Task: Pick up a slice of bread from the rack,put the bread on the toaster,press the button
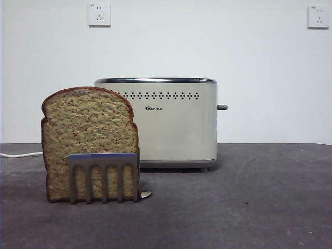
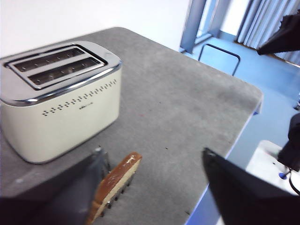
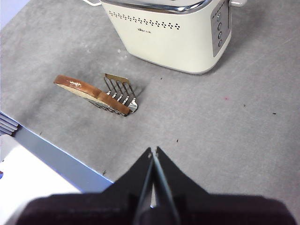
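Observation:
The slice of bread (image 1: pixel 88 140) stands upright in the metal rack (image 1: pixel 104 176) at the front left of the table. The cream toaster (image 1: pixel 171 122) stands behind it, its grey lever (image 1: pixel 222 107) on the right side and both slots empty (image 2: pixel 56 65). My left gripper (image 2: pixel 154 161) is open, high above the table, with the bread (image 2: pixel 117 180) and rack by its left jaw. My right gripper (image 3: pixel 153 152) is shut and empty, high above the table, well away from the bread (image 3: pixel 89 93), the rack (image 3: pixel 119 91) and the toaster (image 3: pixel 173 35). Neither gripper shows in the front view.
The grey table (image 1: pixel 249 197) ends in a rounded corner (image 2: pixel 255 96) beyond the toaster. A white cord (image 1: pixel 21 154) runs off at the left. Two wall sockets (image 1: pixel 99 14) sit on the white wall. The table's near edge (image 3: pixel 61 157) lies by the rack.

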Tool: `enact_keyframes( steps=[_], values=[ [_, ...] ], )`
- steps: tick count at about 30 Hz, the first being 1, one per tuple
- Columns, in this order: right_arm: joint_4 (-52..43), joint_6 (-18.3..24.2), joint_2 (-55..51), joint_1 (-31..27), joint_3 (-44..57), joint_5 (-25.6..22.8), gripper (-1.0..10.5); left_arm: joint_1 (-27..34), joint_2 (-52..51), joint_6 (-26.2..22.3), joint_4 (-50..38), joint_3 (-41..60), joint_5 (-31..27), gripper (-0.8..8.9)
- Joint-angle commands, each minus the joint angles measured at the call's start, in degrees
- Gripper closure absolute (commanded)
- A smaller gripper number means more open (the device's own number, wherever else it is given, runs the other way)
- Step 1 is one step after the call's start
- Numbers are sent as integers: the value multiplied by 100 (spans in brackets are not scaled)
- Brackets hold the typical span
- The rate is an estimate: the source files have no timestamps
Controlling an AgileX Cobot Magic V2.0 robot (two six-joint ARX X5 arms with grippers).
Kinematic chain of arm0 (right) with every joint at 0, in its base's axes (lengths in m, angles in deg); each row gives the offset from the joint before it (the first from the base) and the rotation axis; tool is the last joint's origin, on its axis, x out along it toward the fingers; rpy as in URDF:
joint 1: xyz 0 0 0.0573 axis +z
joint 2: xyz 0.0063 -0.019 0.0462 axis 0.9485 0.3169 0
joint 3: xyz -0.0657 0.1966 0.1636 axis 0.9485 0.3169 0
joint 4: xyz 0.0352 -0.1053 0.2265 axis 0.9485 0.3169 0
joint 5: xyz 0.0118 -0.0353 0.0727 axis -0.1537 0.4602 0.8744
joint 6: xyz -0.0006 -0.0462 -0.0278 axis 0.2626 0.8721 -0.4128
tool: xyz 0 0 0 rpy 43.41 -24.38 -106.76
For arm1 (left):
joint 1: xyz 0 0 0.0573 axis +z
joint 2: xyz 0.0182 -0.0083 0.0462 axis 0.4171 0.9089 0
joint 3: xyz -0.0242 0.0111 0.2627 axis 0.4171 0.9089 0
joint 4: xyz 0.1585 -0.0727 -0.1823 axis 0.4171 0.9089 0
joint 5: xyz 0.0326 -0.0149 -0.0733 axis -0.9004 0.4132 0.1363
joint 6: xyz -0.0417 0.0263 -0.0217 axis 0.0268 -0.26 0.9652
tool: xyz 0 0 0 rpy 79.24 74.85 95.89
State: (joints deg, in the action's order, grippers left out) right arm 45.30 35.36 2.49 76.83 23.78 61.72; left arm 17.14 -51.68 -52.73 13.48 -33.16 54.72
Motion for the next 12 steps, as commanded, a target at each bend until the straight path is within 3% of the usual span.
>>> enact_keyframes(
  steps=[1,4,12],
  values=[
    [-28,44,26,15,-7,7,958,-201,219,-225,-44,-74,20,167],
    [-28,42,74,15,-7,9,958,-514,560,-492,-37,-258,-160,167],
    [-31,44,186,15,-7,7,958,-1589,1821,-1526,223,-940,-1451,168]
  ],
)
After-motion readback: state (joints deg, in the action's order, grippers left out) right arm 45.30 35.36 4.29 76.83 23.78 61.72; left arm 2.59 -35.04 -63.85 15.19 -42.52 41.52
